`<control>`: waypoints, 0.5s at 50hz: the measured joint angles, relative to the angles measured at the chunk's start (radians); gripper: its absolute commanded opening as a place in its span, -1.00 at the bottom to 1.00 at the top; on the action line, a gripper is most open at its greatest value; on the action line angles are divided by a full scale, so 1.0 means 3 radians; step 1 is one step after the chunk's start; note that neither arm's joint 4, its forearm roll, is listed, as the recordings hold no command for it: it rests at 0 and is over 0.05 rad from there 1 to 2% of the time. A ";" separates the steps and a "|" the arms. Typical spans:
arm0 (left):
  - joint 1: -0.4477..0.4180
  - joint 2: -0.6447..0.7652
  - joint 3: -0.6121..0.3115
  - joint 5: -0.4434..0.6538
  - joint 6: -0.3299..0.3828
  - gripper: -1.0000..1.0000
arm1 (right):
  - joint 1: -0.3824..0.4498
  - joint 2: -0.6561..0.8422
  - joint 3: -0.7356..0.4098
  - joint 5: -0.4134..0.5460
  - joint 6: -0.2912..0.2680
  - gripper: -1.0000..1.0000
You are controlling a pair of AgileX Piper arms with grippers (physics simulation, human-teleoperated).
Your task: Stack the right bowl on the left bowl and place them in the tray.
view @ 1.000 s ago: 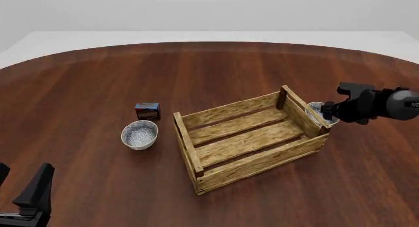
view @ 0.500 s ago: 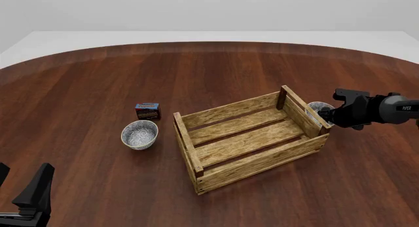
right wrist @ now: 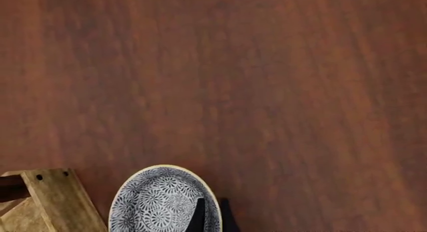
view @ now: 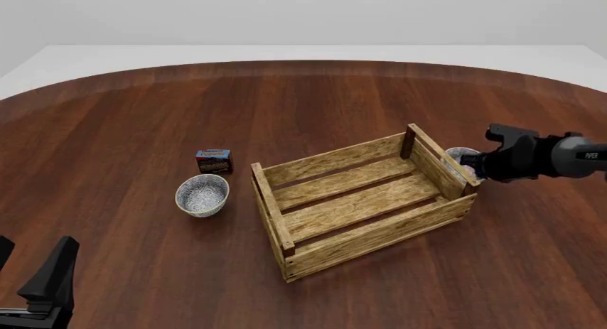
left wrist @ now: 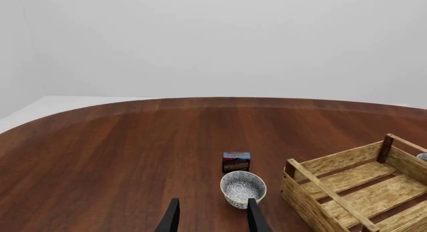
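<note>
A round dark-wood table (view: 313, 109) fills the scene, with the tray (view: 360, 201), a light slatted crate with dark corner posts, standing empty a little right of centre in the front view. The right arm (view: 569, 157) reaches in from the right edge, its gripper (view: 479, 165) down at the right bowl (view: 459, 157), which sits on the table just outside the tray's right end, beside a corner post and partly hidden behind the crate wall. In the right wrist view the two dark fingertips (right wrist: 199, 217) stand close together astride the patterned bowl's rim, one inside and one outside, pinching it. The left gripper (view: 38, 283) rests low at the near left corner of the table, well apart from everything, its fingers (left wrist: 172, 219) spread wide with nothing between them. The left bowl (view: 202, 195), white outside and speckled grey within, stands upright on the table to the left of the tray, clear of it. Just behind that bowl sits a small blue-and-red box (view: 213, 160), near but not touching.
</note>
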 measured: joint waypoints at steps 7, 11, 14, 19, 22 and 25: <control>-0.0002 0.0000 0.0001 -0.0003 -0.0005 1.00 | -0.0026 -0.0063 0.0022 0.0028 -0.0057 -1.00; -0.0004 0.0000 0.0002 -0.0005 -0.0008 1.00 | -0.0049 -0.0117 0.0039 0.0045 -0.0073 -1.00; -0.0006 0.0000 0.0003 -0.0007 -0.0010 1.00 | -0.0069 -0.0162 0.0054 0.0055 -0.0085 -1.00; -0.0007 0.0000 0.0003 -0.0009 -0.0013 1.00 | -0.0105 -0.0254 0.0080 0.0070 -0.0089 -1.00; -0.0009 0.0000 0.0001 -0.0009 -0.0015 1.00 | -0.0124 -0.0309 0.0091 0.0078 -0.0091 -1.00; -0.0010 0.0000 -0.0002 -0.0009 -0.0017 1.00 | -0.0142 -0.0370 0.0104 0.0086 -0.0094 -1.00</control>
